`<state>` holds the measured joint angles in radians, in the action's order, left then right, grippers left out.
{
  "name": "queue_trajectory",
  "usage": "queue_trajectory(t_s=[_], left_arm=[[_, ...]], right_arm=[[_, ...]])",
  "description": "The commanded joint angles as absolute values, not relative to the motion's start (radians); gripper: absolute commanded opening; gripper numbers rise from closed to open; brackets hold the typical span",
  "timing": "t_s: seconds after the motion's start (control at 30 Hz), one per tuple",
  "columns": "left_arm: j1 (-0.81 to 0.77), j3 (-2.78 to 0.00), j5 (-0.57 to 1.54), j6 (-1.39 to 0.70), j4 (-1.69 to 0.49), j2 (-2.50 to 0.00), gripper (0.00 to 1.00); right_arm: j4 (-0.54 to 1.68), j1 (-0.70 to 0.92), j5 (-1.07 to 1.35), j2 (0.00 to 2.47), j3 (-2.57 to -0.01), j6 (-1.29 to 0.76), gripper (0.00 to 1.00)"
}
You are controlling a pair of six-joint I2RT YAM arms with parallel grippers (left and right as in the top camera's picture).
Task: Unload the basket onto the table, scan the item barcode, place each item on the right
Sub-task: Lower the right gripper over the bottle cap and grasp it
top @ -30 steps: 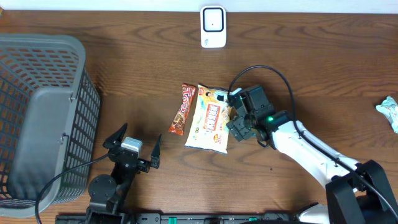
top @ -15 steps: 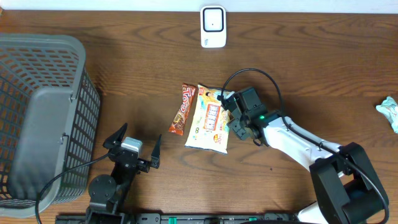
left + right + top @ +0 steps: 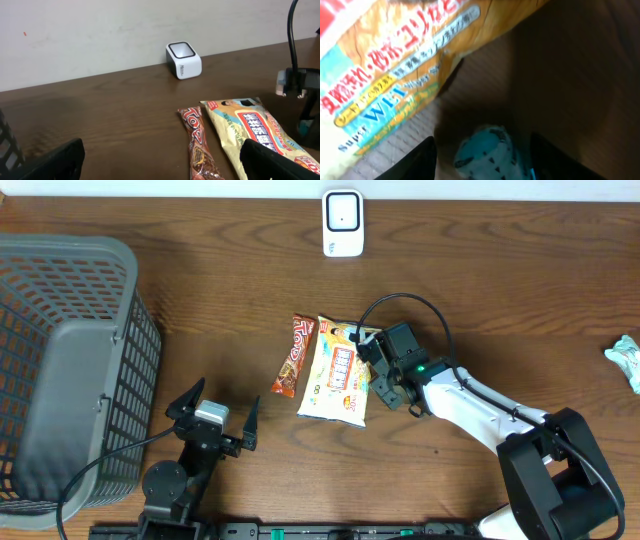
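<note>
Snack bag [image 3: 338, 370] lies mid-table [image 3: 500, 280], just beside a candy bar [image 3: 292, 356]. The right pincer [image 3: 369, 366] sits at its right edge; whether it's clamped on, I can't tell. The left pincer [image 3: 215, 410] gapes wide, holding nothing.

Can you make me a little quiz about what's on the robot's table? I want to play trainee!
1. True or false: the white scanner stands inside the grey basket.
2. Pick one: what lies right next to the snack bag, on the side nearer the basket?
A) a long candy bar
B) a spoon
C) a cup
3. Fill the gap: the jaws of the left gripper stand ____, with nothing between them.

Key: 1 false, because the scanner stands on the table by the far edge; 2 A; 3 open.
</note>
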<state>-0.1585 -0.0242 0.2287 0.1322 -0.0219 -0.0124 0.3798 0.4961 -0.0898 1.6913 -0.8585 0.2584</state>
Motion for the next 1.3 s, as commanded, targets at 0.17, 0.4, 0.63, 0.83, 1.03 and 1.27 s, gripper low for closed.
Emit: queue_trajectory(t_s=[0.17,0.4,0.63,0.83,1.03,1.27], left_arm=[[-0.162,-0.006,0.231,0.142,-0.052,-0.011,0.99],[-0.162,-0.006,0.231,0.142,-0.052,-0.011,0.99],[-0.162,-0.006,0.231,0.142,-0.052,-0.011,0.99],[-0.162,-0.006,0.231,0.142,-0.052,-0.011,0.99],[-0.162,-0.006,0.231,0.142,-0.052,-0.011,0.99],[-0.162,-0.006,0.231,0.142,-0.052,-0.011,0.99]], right_arm=[[0.431,0.496,-0.171,1.696,-0.873,0.258,0.40],[0.411,0.496,-0.186,1.696,-0.889,0.216,0.23],[0.443,0.496,-0.185,1.696,-1.028,0.193,0.21],[0.543,0.496,-0.179,1.696,-1.151,0.179,0.31],[0.735,0.495,-0.165,1.697,-1.159,0.154,0.56],[0.826,0.494,-0.121,1.699,-1.128,0.116,0.63]])
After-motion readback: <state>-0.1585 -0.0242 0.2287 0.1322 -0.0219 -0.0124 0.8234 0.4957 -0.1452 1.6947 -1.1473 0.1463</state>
